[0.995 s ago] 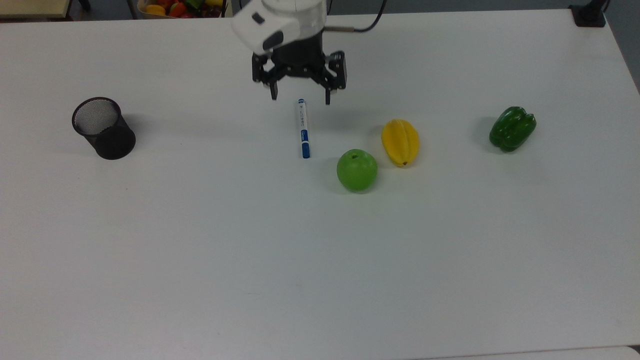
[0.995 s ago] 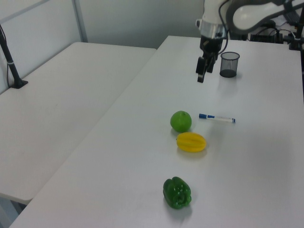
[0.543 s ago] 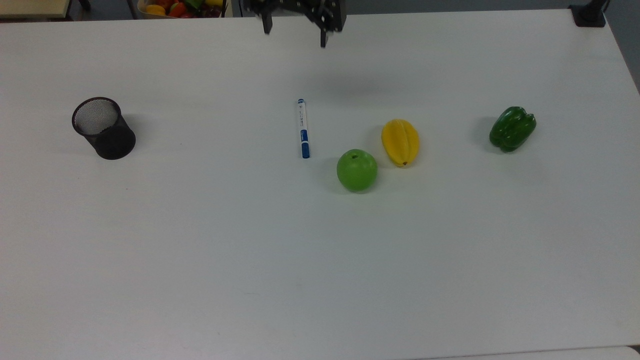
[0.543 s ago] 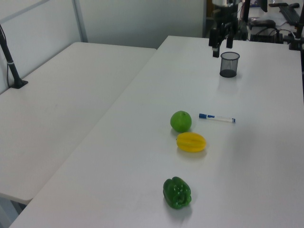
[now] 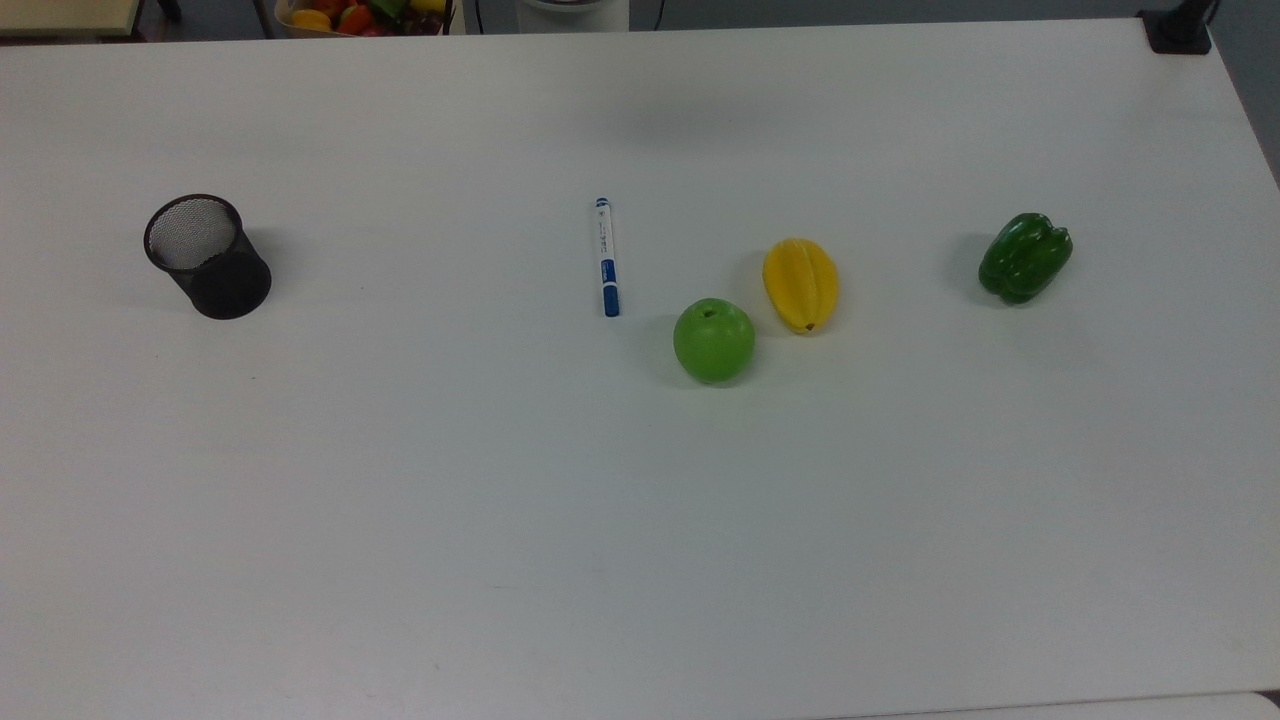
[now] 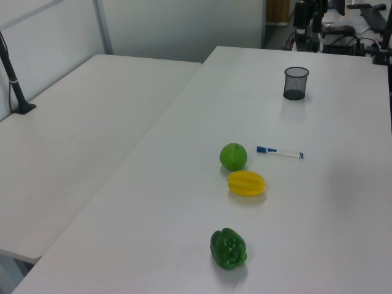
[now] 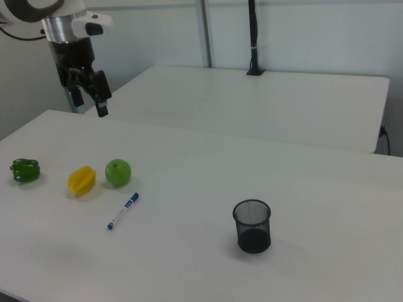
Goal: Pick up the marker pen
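The marker pen (image 5: 606,257) lies flat on the white table (image 5: 640,520), untouched, well below and away from the gripper (image 7: 88,94), which hangs high over the far table edge at the right view's upper left. The gripper's two fingers stand spread apart and hold nothing. Judged from this layout, no part of the grasp is done: the approach, descent, closure and lift all remain. Farther from the gripper than the pen, a green apple (image 5: 714,340) sits just beside the pen's capped end, with a yellow fruit (image 5: 801,284) next to it and a green pepper (image 5: 1025,256) well apart. A black mesh cup (image 5: 207,256) stands upright on the pen's other side, well apart from it. The tabletop is plain and matte. A second white table (image 6: 79,141) adjoins it, and a container of mixed produce (image 5: 360,15) sits beyond the table's far edge.
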You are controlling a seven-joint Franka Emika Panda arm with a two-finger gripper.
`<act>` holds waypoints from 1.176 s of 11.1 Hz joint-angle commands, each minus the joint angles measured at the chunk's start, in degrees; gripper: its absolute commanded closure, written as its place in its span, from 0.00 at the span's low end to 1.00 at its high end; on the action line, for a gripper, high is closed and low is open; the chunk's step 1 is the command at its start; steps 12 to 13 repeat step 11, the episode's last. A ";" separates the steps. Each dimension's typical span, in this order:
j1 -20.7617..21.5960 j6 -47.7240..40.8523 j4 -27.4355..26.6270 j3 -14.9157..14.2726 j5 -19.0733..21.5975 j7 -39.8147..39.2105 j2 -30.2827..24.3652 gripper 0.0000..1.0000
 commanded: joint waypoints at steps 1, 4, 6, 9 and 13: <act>4.44 0.20 -1.01 -7.53 1.74 -8.40 -2.43 0.00; 5.42 7.11 -3.02 -9.75 1.74 -17.72 -2.17 0.00; 5.42 10.30 -4.35 -9.75 1.74 -20.97 -1.91 0.00; 5.33 10.31 -4.35 -9.66 2.00 -20.20 -1.55 0.00; 5.42 10.22 -4.35 -9.40 2.00 -19.68 -1.55 0.00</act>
